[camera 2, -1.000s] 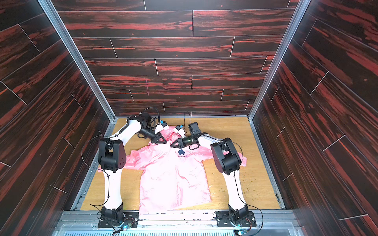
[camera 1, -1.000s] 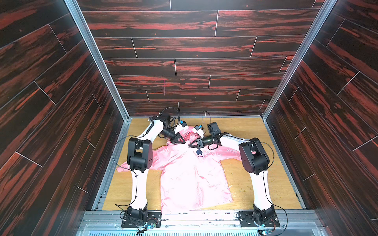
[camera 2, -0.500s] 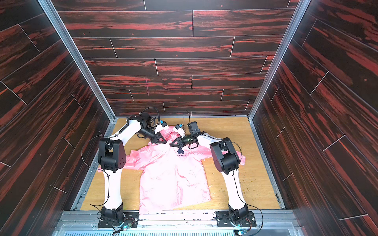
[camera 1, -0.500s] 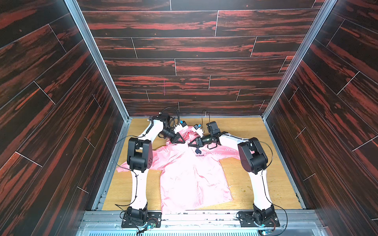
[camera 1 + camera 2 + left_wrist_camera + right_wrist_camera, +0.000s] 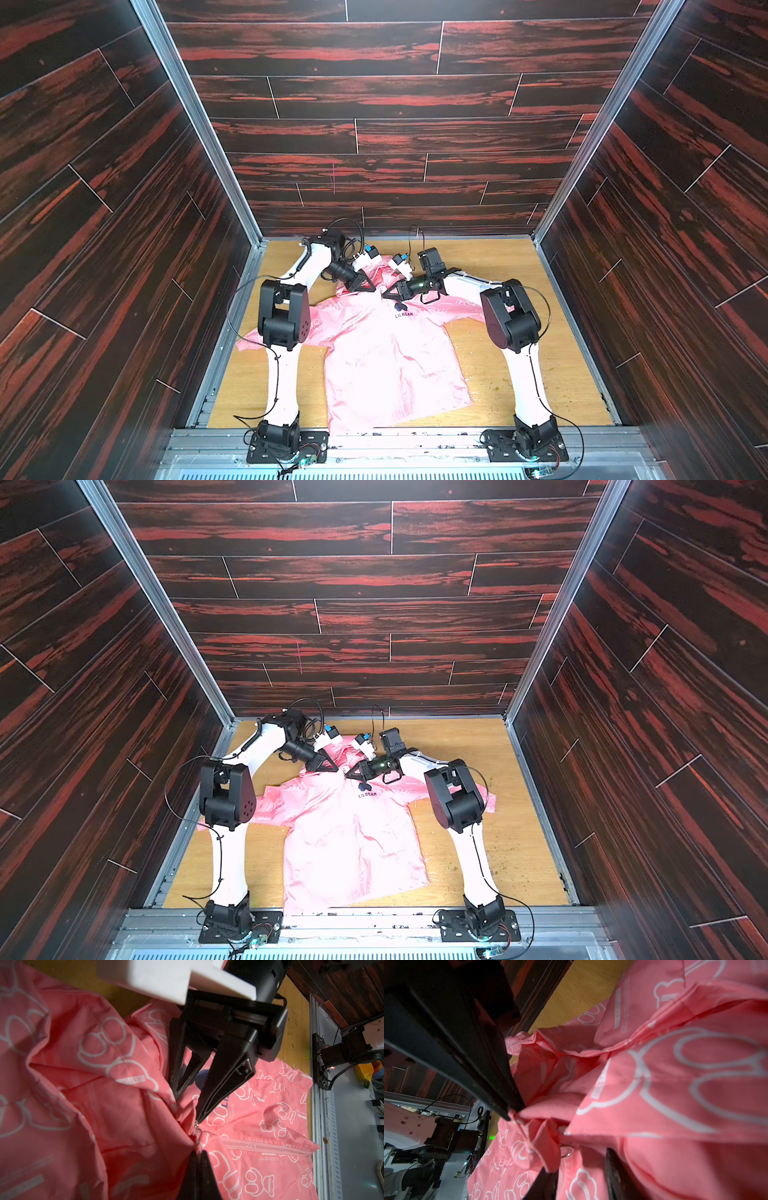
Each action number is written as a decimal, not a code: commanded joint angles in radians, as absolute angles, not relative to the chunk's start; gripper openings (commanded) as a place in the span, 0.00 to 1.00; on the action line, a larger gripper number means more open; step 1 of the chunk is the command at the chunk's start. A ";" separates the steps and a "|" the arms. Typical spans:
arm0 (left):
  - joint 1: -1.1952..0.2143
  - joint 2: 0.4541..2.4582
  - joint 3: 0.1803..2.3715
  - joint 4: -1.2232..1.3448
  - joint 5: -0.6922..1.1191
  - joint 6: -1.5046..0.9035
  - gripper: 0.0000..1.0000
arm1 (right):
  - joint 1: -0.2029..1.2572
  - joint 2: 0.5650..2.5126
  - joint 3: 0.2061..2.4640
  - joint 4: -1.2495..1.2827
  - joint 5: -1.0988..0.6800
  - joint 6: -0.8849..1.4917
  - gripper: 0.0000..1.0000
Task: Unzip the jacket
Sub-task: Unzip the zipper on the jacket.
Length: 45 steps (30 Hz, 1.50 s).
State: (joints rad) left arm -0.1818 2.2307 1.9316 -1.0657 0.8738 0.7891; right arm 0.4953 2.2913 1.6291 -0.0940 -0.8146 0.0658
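The left claw (image 5: pixel 198 1154) is clamped tight on a pinch of pink cloth at the top of the zip (image 5: pixel 259 1146), right at the collar. The right claw (image 5: pixel 187 1107) faces it with its tips part way apart, one tip almost touching the small metal slider (image 5: pixel 196 1125). In its own wrist view a metal ring (image 5: pixel 566 1152) lies between the two tips, and I cannot tell whether they touch it. Below the claws the zip is closed. The jacket (image 5: pixel 386 365) lies flat, front up, in the middle of the wooden table (image 5: pixel 519 374), with its hood toward the back wall, its sleeves spread under both arms and its hem at the near edge. The dark logo (image 5: pixel 403 311) sits just beside the right claw in both top views
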 commanded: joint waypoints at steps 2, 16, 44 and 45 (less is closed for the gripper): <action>-0.189 2.174 1.931 -1.095 0.911 0.808 0.00 | 0.523 2.330 1.671 -0.135 -0.793 0.027 0.37; -0.190 2.174 1.933 -1.097 0.917 0.810 0.00 | 0.559 2.249 1.652 -0.178 -0.681 -0.037 0.43; -0.183 2.085 1.792 -0.817 0.822 0.645 0.00 | 0.586 2.011 1.453 -0.228 -0.488 0.022 0.00; -0.183 2.082 1.790 -0.810 0.822 0.641 0.00 | 0.587 2.010 1.452 -0.231 -0.485 0.022 0.00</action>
